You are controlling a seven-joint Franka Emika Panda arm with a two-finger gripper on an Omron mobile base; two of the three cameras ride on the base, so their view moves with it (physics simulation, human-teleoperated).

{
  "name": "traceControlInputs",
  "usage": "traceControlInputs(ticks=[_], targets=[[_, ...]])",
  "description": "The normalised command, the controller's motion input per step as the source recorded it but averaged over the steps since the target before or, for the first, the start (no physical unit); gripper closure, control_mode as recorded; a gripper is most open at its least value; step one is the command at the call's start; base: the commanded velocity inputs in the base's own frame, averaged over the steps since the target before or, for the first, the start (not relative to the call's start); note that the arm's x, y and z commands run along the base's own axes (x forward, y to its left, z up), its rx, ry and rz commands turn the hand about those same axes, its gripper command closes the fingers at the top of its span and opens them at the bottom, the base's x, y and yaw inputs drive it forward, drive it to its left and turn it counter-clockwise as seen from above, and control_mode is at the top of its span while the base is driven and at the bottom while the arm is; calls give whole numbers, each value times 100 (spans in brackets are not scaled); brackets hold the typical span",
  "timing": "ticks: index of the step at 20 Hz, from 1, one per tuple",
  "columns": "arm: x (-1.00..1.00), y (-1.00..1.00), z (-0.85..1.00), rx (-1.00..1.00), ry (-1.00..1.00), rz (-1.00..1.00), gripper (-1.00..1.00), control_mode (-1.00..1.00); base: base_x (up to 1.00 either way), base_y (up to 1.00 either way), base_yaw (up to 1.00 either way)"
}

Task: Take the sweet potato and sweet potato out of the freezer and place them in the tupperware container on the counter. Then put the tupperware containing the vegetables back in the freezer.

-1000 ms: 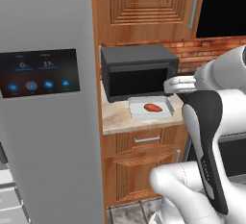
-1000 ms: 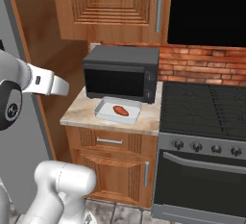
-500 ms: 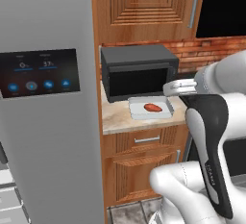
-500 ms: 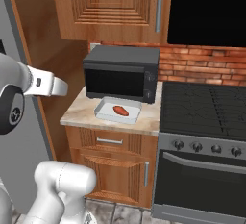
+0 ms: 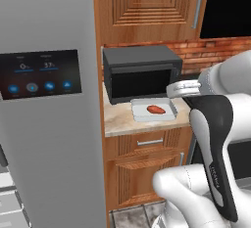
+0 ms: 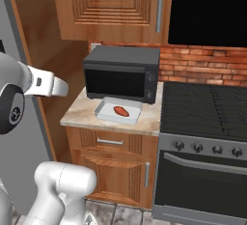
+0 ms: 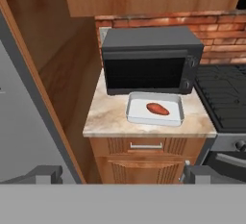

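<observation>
One orange-red sweet potato [image 7: 158, 108] lies inside the tupperware container [image 7: 178, 118], a shallow pale tray with rounded corners that sits on the counter [image 7: 110, 120] directly in front of the black microwave [image 7: 151, 59]. Seen from the hand camera, the tuber lies well ahead of the jaws and right of centre between them, its long axis running across the line of the fingers, with the end nearer the stove [image 7: 226, 98] dipping slightly toward the camera. It is a small, smooth oblong, tapered at both ends. The gripper [image 7: 122, 174] stands fully open and holds nothing, well back from the counter's edge, its fingertips [image 7: 44, 174] spread wide apart.
</observation>
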Motion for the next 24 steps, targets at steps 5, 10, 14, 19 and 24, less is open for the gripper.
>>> traceControlInputs(ticks=[5, 10, 14, 19, 24], targets=[[-11, 0, 0, 0, -1, 1, -100, -100, 0, 0, 0], [-21, 0, -1, 0, 0, 0, -100, -100, 0, 0, 0], [-15, 0, -5, 0, 0, 0, -100, 100, -9, 0, 0], [0, 0, 0, 0, 0, 0, -100, 100, -78, 3, 7], [0, 0, 0, 0, 0, 0, -100, 100, -40, 8, 8]])
